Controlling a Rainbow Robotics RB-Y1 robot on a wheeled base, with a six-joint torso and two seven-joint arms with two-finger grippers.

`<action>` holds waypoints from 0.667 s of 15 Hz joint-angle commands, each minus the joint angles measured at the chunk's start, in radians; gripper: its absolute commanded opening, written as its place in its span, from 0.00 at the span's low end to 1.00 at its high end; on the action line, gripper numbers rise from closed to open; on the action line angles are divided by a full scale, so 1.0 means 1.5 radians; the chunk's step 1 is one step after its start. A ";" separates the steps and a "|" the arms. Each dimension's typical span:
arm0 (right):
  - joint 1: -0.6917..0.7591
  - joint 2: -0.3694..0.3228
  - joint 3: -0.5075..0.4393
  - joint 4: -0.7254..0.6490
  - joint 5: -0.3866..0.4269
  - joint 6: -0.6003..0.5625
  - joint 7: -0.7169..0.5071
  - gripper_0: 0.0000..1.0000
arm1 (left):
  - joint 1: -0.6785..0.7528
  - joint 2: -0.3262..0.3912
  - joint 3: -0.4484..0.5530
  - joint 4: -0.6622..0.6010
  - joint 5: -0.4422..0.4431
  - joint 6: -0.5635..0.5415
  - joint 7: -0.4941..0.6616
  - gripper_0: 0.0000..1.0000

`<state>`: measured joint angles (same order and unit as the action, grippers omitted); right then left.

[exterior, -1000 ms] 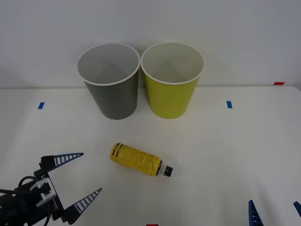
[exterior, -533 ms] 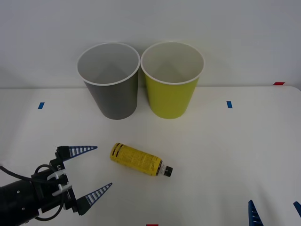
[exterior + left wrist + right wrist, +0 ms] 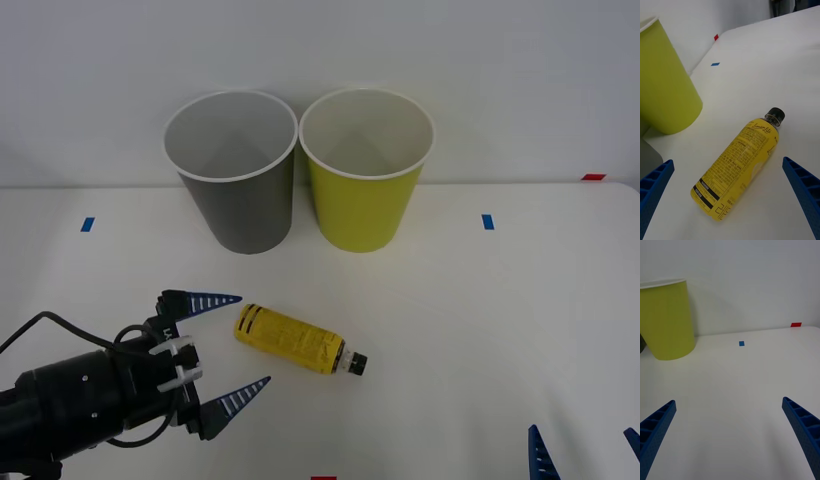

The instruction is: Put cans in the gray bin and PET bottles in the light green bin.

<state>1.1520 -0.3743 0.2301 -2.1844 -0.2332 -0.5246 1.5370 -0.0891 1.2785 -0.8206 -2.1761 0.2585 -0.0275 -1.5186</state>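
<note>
Bottle (image 3: 298, 340) lies on its side on the white table (image 3: 500, 320), cap toward the robot's right — nothing blocking it. Left gripper (image 3: 227, 348) just beside its base, fingers apart. Gray bin (image 3: 237, 190) and light green bin (image 3: 367, 185) stand behind. Right gripper (image 3: 730, 435) parked, fingers apart.

The PET bottle (image 3: 297, 340) lies on the table (image 3: 500, 320) before both bins.

You have a white tabletop (image 3: 480, 330) carrying a gray bin (image 3: 238, 200) and green bin (image 3: 366, 195) side by side near its far edge, with a yellow bottle (image 3: 295, 339) lying nearer the front edge.
</note>
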 commanded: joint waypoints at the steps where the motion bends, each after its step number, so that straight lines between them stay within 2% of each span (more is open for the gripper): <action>1: 0.000 0.000 0.000 0.000 0.000 0.000 0.000 0.98 | -0.031 0.004 0.000 -0.052 -0.012 0.096 -0.005 0.96; 4: 0.000 0.000 0.000 0.000 0.000 0.000 0.000 0.98 | -0.054 -0.007 0.000 -0.100 -0.012 0.230 -0.008 0.94; 6: 0.000 0.000 0.000 0.000 0.000 0.000 0.000 0.98 | -0.080 -0.035 0.000 -0.103 -0.011 0.336 -0.007 0.94; 8: 0.000 0.000 0.000 0.000 0.000 0.000 0.000 0.98 | -0.105 -0.056 0.000 -0.102 -0.008 0.406 -0.003 0.93; 10: 0.000 0.000 0.000 0.000 0.000 0.000 0.000 0.98 | -0.116 -0.074 0.000 -0.102 -0.008 0.439 -0.002 0.94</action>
<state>1.1520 -0.3743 0.2301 -2.1844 -0.2332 -0.5246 1.5371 -0.2532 1.1839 -0.8208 -2.3280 0.2459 0.6082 -1.5231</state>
